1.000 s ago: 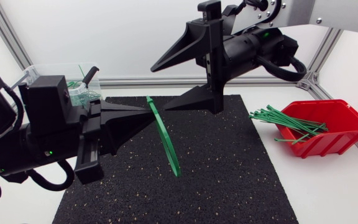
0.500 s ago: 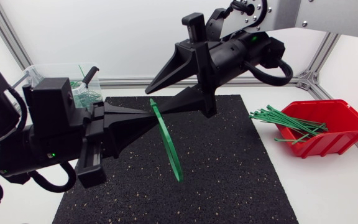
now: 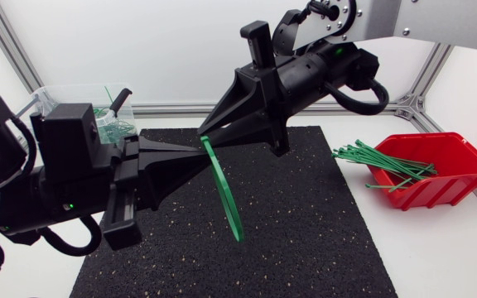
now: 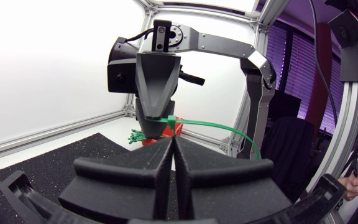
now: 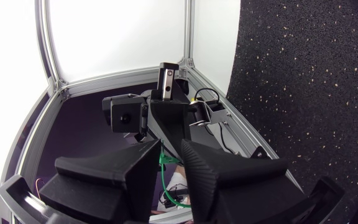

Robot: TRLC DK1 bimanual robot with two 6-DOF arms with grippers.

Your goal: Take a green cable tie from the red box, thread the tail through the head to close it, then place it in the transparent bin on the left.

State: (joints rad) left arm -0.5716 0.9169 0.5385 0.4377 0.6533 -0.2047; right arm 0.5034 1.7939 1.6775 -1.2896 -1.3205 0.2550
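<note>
My left gripper (image 3: 199, 154) is shut on a green cable tie (image 3: 226, 199) above the black mat. The tie stands up from its fingertips and bends round in a loop well above the mat. My right gripper (image 3: 209, 135) comes in from the upper right, its fingers narrowed around the tie's upper end with a gap still showing. In the right wrist view the tie (image 5: 164, 163) sits between the parted fingers of the right gripper (image 5: 171, 168). In the left wrist view the tie (image 4: 216, 126) arcs away from the shut left gripper (image 4: 173, 138). The red box (image 3: 437, 170) is at the right, the transparent bin (image 3: 73, 88) at the back left.
Several green ties (image 3: 379, 161) stick out of the red box over its left rim. The black mat (image 3: 305, 240) covers the table's middle. The bin holds some closed green ties.
My right gripper has come down and left to the tie's upper end, and its fingers have narrowed around it. The left gripper with the tie has shifted slightly right.
</note>
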